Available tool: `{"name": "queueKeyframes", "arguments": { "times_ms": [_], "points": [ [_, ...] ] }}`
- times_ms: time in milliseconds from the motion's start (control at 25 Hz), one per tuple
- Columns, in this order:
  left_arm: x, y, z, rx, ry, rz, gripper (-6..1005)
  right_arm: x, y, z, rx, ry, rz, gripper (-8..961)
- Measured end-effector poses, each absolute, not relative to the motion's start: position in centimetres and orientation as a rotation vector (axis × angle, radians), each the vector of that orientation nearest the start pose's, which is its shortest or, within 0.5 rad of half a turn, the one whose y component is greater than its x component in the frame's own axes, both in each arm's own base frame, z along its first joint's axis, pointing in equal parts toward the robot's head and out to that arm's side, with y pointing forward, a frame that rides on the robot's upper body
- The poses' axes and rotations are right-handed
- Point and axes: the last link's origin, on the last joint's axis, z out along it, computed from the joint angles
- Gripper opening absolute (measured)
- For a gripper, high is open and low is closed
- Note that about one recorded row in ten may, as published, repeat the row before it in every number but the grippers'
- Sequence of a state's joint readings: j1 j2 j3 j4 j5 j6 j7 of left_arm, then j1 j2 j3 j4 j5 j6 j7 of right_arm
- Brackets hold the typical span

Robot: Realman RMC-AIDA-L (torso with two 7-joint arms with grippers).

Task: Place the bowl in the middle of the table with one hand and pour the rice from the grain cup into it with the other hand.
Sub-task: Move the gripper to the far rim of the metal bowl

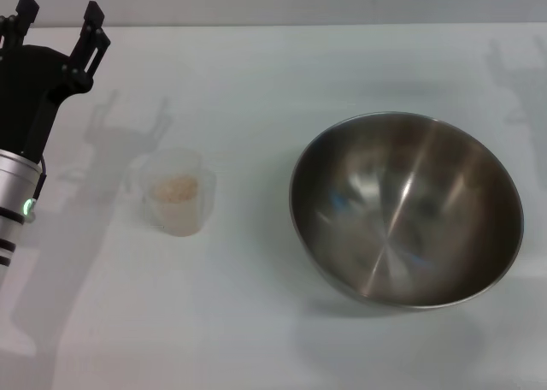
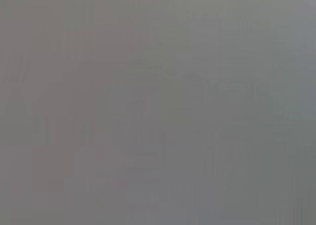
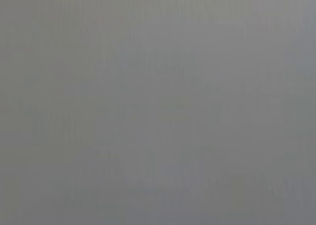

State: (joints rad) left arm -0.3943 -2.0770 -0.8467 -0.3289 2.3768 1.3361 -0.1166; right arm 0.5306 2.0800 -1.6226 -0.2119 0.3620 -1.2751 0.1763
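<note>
Sitting on the plain white tabletop (image 1: 256,82), the large round stainless-steel bowl (image 1: 406,209) is the landmark for everything else in the head view. Its shiny brushed inside holds nothing, and it rests upright, tipped slightly toward its near rim.

Well apart from the bowl, on its left, stands the small translucent plastic grain cup (image 1: 177,202), upright, with a pale beige heap of rice (image 1: 176,187) inside it. Bare tabletop lies between cup and bowl.

Farther from the bowl than the cup, at the far left corner, hangs the black two-fingered left claw (image 1: 61,24) on its silver-and-black arm. Its fingers are spread apart and grip nothing; it touches neither cup nor bowl.

No right claw shows anywhere; only a faint shadow falls on the tabletop beyond the bowl's far right side.

Both wrist views show a flat grey blur with nothing recognisable in them.
</note>
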Motion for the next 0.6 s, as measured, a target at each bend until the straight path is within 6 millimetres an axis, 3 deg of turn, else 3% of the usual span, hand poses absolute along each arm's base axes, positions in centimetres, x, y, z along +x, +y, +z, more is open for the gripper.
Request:
{"name": "queueKeyframes", "arguments": {
  "times_ms": [280, 600],
  "points": [
    [-27.09, 32.5, -1.71, -1.597, -0.369, -0.975, 813, 28.11, 37.75, 4.31, -1.382, 0.349, 0.915, 751],
    [-27.02, 32.72, -1.63, -1.6, -0.362, -0.973, 813, 27.92, 37.35, 4.21, -1.392, 0.159, 0.734, 750]
  ]
}}
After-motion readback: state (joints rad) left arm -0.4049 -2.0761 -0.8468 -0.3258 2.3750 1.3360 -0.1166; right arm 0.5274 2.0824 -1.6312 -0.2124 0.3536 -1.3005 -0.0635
